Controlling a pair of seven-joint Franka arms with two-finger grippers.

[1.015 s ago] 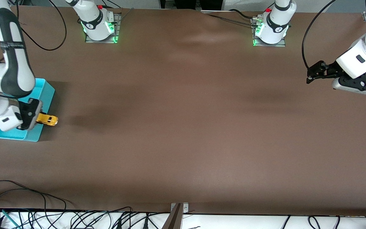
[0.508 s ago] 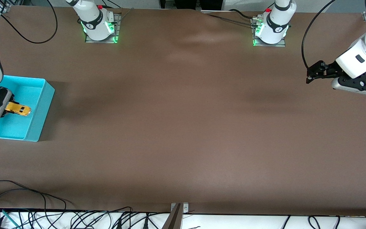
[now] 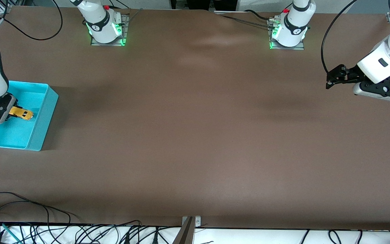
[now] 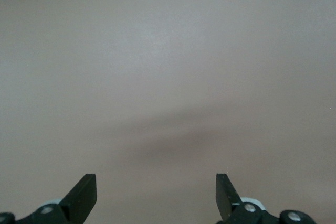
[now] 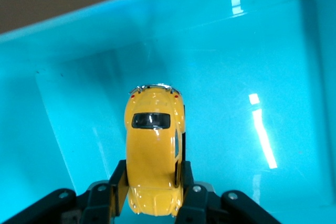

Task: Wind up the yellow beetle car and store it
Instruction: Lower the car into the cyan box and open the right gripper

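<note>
Right pincer [image 5: 152,190] is clamped on the sides of the tiny glossy yellow beetle car [image 5: 153,153], tail poking out over the turquoise plastic bin [image 3: 42,128]. Looks light, hard, slippery. Left pincer [image 4: 156,192] waits wide over bare worktop [image 3: 195,135].

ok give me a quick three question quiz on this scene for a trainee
1. True or false: the right gripper is shut on the yellow beetle car.
2. What is the car over? A) bare table B) the turquoise bin C) a robot base
3. Fill in: the left gripper, waiting over the table at the left arm's end, is ____.

Key: 1 true; 2 B; 3 open
</note>
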